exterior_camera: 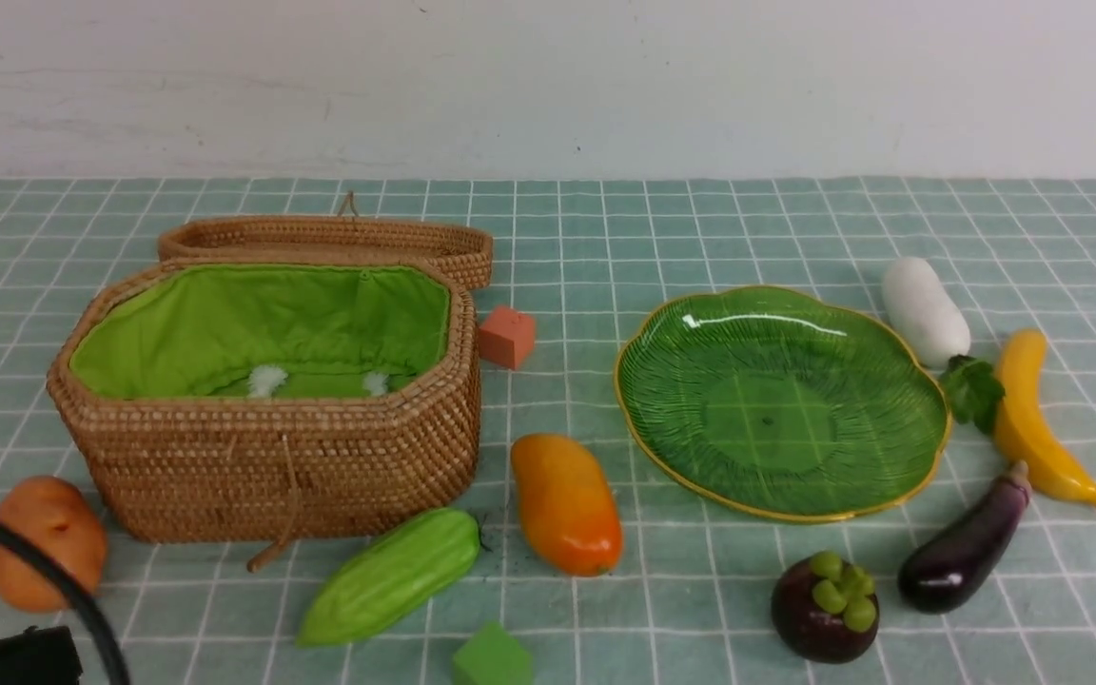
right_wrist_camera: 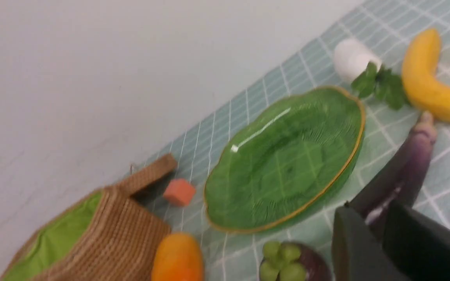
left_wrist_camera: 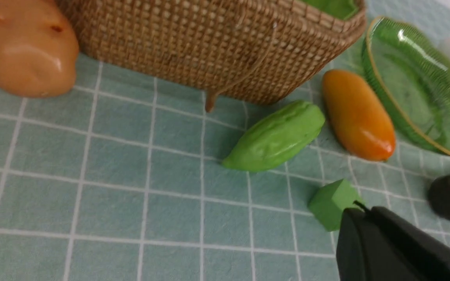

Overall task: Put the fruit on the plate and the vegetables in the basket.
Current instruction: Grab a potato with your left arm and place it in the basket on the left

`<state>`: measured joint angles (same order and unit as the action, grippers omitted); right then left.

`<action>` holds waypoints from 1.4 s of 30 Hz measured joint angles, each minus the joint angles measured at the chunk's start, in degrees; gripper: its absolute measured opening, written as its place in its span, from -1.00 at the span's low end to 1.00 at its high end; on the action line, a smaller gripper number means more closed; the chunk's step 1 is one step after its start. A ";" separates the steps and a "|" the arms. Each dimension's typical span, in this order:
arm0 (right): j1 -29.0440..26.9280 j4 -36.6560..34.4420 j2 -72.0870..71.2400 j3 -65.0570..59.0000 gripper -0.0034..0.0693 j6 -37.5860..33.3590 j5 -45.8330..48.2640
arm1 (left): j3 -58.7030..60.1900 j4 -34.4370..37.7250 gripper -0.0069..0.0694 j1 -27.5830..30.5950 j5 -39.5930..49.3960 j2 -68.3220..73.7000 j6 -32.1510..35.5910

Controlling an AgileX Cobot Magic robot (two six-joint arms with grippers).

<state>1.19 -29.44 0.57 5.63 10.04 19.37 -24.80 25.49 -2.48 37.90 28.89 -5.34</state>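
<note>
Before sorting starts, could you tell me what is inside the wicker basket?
The basket shows only its green cloth lining and two white tufts low down. No vegetable is visible, but the near wall hides the front floor.

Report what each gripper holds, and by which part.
Nothing is held. The left gripper is shut on air; the right gripper has its jaws apart, empty.

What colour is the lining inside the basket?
The lining is bright green; front view shows it best.

An orange-red cube [exterior_camera: 507,336] and a green cube [exterior_camera: 493,658] sit on checked cloth [exterior_camera: 605,238].
</note>
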 joint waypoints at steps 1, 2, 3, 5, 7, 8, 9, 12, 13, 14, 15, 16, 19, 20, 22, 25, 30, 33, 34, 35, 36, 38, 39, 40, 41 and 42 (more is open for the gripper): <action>0.00 0.00 1.20 2.67 -0.64 -1.69 3.85 | -0.62 -0.14 -0.85 0.00 0.57 1.75 0.31; 0.00 0.08 3.57 7.20 -0.73 -5.19 9.65 | -1.64 -0.48 -0.85 0.00 1.57 4.41 0.46; 0.00 0.08 4.03 8.01 -0.73 -5.84 9.65 | -1.83 -0.48 -0.85 0.00 1.57 4.41 0.52; 0.62 0.16 9.56 17.94 -0.87 -13.65 19.92 | -3.87 -1.94 -0.85 0.00 3.36 9.69 0.67; 2.12 0.16 14.09 26.99 -0.90 -18.23 26.15 | -5.31 -3.29 -0.85 0.00 3.89 14.06 0.72; 2.27 0.22 15.00 27.78 -0.91 -18.90 27.37 | -5.43 -3.62 -0.85 0.00 3.89 14.77 0.72; 3.31 0.31 18.68 33.08 -0.91 -20.44 31.48 | -6.24 -4.61 -0.85 0.00 3.89 17.09 0.72; 4.19 1.31 24.95 41.82 -0.91 -21.77 39.62 | -8.30 -6.99 -0.85 0.00 3.74 20.98 0.72; 4.30 1.88 27.39 44.37 -0.91 -22.18 42.29 | -8.96 -7.73 -0.85 0.00 3.66 21.91 0.72; 4.57 2.39 29.69 46.49 -0.91 -22.46 44.63 | -9.81 -8.83 -0.85 0.00 3.43 22.99 0.47; 5.28 2.93 32.52 49.02 -0.91 -22.86 47.02 | -11.26 -11.02 -0.85 0.00 3.19 24.57 -1.18; 5.28 2.91 32.87 49.02 -0.91 -22.94 47.25 | -11.26 -11.36 -0.85 0.00 3.18 24.74 -1.48; 7.82 3.20 36.59 51.30 -0.90 -23.29 48.47 | -13.80 -16.82 -0.85 0.34 2.68 26.94 -6.42; 9.03 3.20 37.65 51.76 -0.89 -23.79 48.47 | -14.60 -19.38 -0.85 1.28 2.68 27.84 -9.72; 11.02 3.14 38.29 52.08 -0.89 -25.23 48.53 | -15.24 -20.98 -0.85 4.40 2.68 28.81 -12.23; 13.57 2.97 38.36 52.57 -0.89 -27.27 48.58 | -15.26 -20.23 -0.85 10.23 3.11 29.68 -12.35; 17.81 2.53 38.30 53.05 -0.89 -29.47 48.65 | -15.26 -12.28 -0.85 19.22 2.65 31.37 -6.46; 20.96 2.52 38.08 53.12 -0.88 -31.03 48.75 | -15.36 -5.55 -0.85 21.25 0.79 34.59 1.23; 21.63 2.52 38.02 53.12 -0.87 -31.58 48.87 | -15.36 -4.30 -0.85 21.32 0.44 36.14 3.80; 21.86 2.52 37.96 53.12 -0.87 -31.76 48.87 | -15.36 -3.90 -0.84 21.32 0.35 36.39 4.77; 22.56 2.52 37.80 53.12 -0.87 -32.25 48.87 | -15.36 -3.09 -0.79 21.32 0.07 38.62 7.72; 23.08 2.52 37.78 53.12 -0.86 -32.36 48.87 | -15.36 -2.91 -0.72 21.33 -0.21 40.27 9.54; 23.47 2.47 37.78 53.12 -0.86 -32.42 48.92 | -15.36 -2.75 -0.58 21.33 -1.01 42.27 10.48; 23.59 2.47 37.78 53.12 -0.85 -32.42 48.92 | -15.36 -2.50 -0.48 21.33 -1.54 43.40 10.77; 23.59 2.47 37.78 53.12 -0.85 -32.42 48.92 | -15.36 -2.36 -0.36 21.33 -2.06 44.25 10.88; 23.59 2.47 37.78 53.12 -0.85 -32.42 48.92 | -15.36 -2.30 -0.30 21.33 -2.32 44.67 10.95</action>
<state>24.78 -26.97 38.35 58.74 -22.38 68.29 -40.16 23.19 18.85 35.58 73.57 5.60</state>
